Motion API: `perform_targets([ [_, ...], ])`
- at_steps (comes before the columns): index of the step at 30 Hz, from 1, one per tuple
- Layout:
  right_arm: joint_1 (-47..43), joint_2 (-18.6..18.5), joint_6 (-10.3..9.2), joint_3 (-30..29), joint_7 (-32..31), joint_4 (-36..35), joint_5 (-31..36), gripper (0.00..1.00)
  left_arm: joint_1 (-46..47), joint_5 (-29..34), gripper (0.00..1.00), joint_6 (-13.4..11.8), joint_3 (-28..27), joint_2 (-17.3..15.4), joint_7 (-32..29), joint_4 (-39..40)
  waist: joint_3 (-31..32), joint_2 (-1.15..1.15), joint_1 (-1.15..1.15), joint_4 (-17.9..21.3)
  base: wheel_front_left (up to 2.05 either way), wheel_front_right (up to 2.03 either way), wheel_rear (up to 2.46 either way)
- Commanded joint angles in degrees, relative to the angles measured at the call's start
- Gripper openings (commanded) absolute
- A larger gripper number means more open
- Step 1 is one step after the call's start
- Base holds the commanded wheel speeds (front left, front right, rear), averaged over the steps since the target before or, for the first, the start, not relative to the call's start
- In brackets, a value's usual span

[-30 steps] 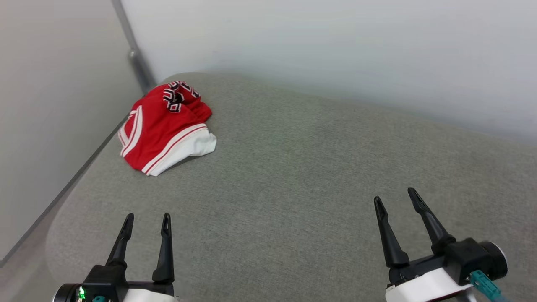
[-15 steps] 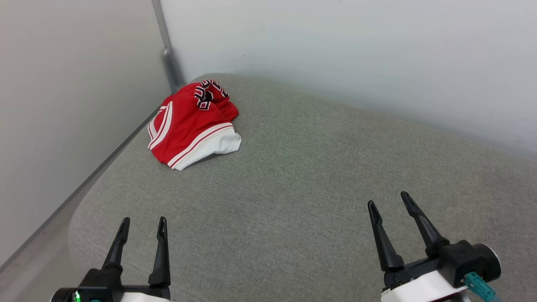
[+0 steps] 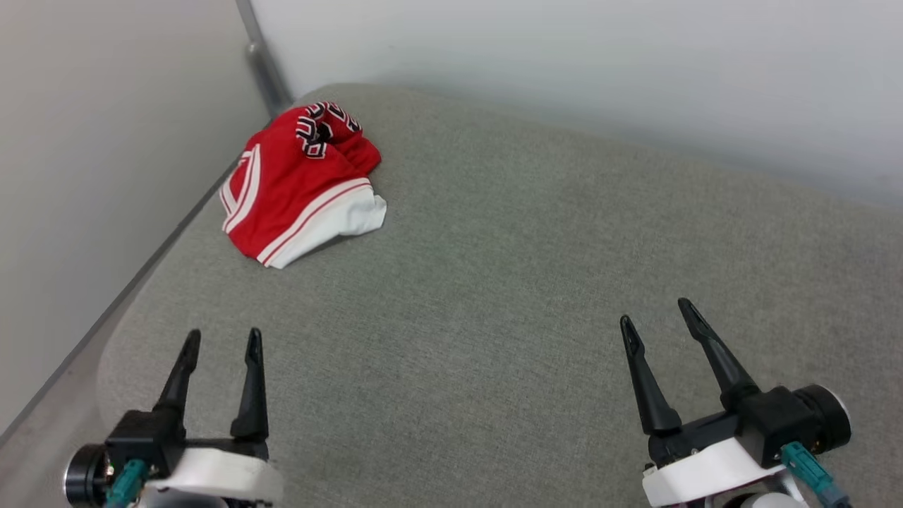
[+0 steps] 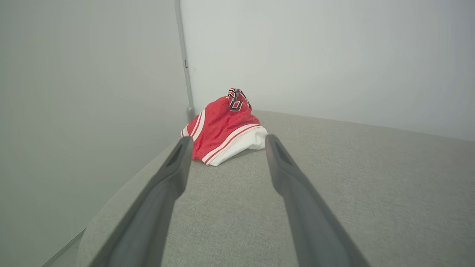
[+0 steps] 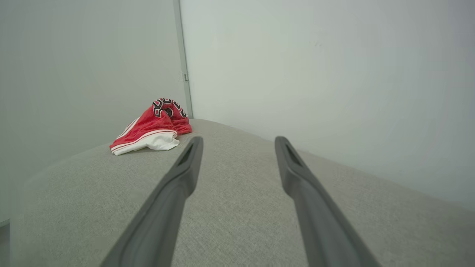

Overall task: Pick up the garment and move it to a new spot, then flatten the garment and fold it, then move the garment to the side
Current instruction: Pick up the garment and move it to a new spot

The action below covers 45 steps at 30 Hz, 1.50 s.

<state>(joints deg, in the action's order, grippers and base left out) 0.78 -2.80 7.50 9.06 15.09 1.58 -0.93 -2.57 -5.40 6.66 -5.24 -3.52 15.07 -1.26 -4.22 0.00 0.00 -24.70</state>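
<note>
Red garment (image 3: 296, 201) crumpled at cushion's far left, lettered end farthest; left gripper (image 3: 220, 340), right gripper (image 3: 657, 314) spread, empty.

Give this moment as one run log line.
garment: crumpled, far left, untouched | left gripper: open, empty | right gripper: open, empty | step: pickup not begun

"What does the robot look like?"

"The left gripper (image 3: 223, 333) and right gripper (image 3: 656, 312) each have two long, black, pointy fingers (image 3: 719, 356)."

"And behind them?"

"Black blocks (image 3: 769, 420), white shells (image 3: 705, 474), a teal plug (image 3: 801, 458) on each, round black ends (image 3: 831, 423)."
</note>
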Motion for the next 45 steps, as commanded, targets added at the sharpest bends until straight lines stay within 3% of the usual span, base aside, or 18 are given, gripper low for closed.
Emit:
perform_targets([
  [1,1.2,-0.2,-0.02,-0.2,0.1,-0.4,0.6,1.0,1.7,-0.7,1.0,0.3,-0.4,-0.2,0.2,-0.5,-3.4,0.0,0.0,1.2,0.0,0.0,0.0],
  [6,3.6,-0.7,-0.02,-0.5,0.1,-1.6,3.1,1.0,10.2,-4.2,1.0,0.7,-0.5,-4.7,0.2,-6.5,-9.5,0.0,0.0,3.6,0.0,0.0,0.0],
  [11,6.3,-2.2,-0.02,-1.3,0.1,-3.8,4.0,1.0,20.8,-12.2,1.0,0.7,4.9,-14.3,-1.1,-16.1,-15.4,0.0,0.0,6.1,0.0,0.0,0.0],
  [21,9.3,-4.6,-0.02,-1.7,0.1,-7.8,5.6,1.0,40.4,-34.7,1.0,0.7,16.2,-35.2,-22.9,-25.6,-26.0,0.0,0.0,10.1,0.0,0.0,0.0],
  [25,10.1,-5.3,-0.02,-2.1,0.1,-8.7,6.1,1.0,45.3,-45.3,1.0,0.7,20.0,-41.0,-33.3,-26.1,-29.3,0.0,0.0,11.2,0.0,0.0,0.0],
  [32,11.0,-5.6,-0.02,-2.3,0.1,-9.8,6.9,1.0,49.9,-55.9,1.0,0.7,24.1,-46.4,-44.9,-28.1,-33.2,0.0,0.0,12.9,0.0,0.0,0.0],
  [36,11.0,-5.7,-0.02,-2.3,0.0,-10.2,7.7,1.0,51.1,-59.0,1.0,0.7,25.7,-47.3,-47.8,-30.2,-34.7,0.0,0.0,13.7,0.0,0.0,0.0],
  [41,10.7,-6.4,-0.04,-2.7,-0.1,-10.7,8.4,1.0,52.1,-61.4,1.0,0.7,28.9,-46.1,-51.2,-32.0,-36.2,0.0,0.0,14.1,0.0,0.0,0.0],
  [42,10.5,-6.4,-0.05,-2.9,-0.1,-10.8,8.5,1.0,52.0,-61.8,0.74,0.8,29.6,-45.6,-51.6,-32.2,-36.3,0.0,0.0,14.1,0.0,0.0,0.0],
  [43,10.4,-6.5,-0.05,-3.0,-0.2,-10.8,8.5,1.0,51.9,-62.3,0.0,0.8,30.3,-45.0,-52.2,-32.2,-36.3,0.0,0.0,14.1,0.0,0.0,0.0],
  [45,10.2,-6.4,-0.05,-3.1,-0.2,-10.6,8.8,1.0,51.9,-62.9,0.0,0.8,31.6,-44.6,-52.3,-31.7,-36.0,0.0,0.0,14.0,0.0,0.0,0.0],
])
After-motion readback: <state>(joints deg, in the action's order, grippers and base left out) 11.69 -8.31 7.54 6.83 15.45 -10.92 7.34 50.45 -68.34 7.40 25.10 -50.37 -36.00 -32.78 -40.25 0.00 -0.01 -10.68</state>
